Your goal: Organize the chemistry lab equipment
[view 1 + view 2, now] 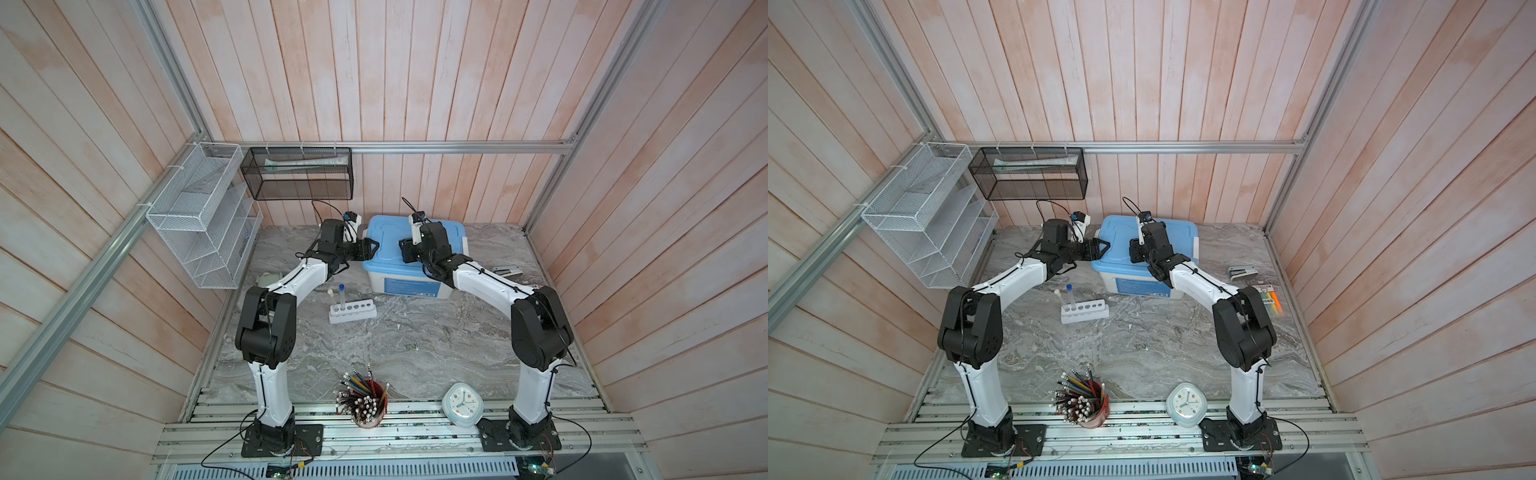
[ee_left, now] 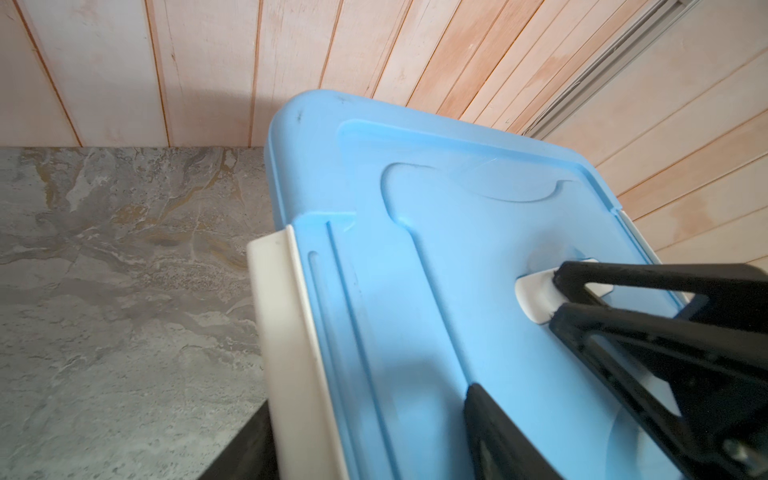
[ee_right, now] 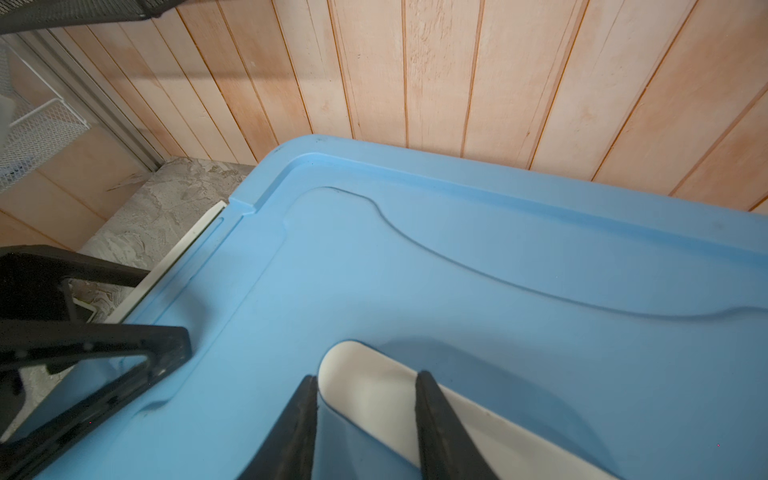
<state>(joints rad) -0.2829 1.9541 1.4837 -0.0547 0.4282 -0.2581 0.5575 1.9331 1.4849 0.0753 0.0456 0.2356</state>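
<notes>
Two grippers work at the blue lid (image 3: 498, 270) of the box (image 1: 409, 284). Right gripper (image 3: 368, 380): partly closed, pinching the end of the white handle (image 2: 534, 297) at lid centre. Left gripper (image 3: 166, 306): jaws spread, straddling the white side latch (image 2: 282, 316) — one finger over the lid, one outside it; contact with the latch not clear. Wrist views show both placements; in both top views the right wrist hides its own fingertips. A top view shows a highlighter pack (image 1: 1271, 300) by the right arm; neither wrist view does. Rack (image 1: 352, 312) stands on the grey marble table (image 1: 415, 345), on the left arm's side and nearer the arm bases than the box, apart from both grippers — tubes (image 1: 341, 293) upright in its two left-end holes. Pale plank walls close the table on three sides.
</notes>
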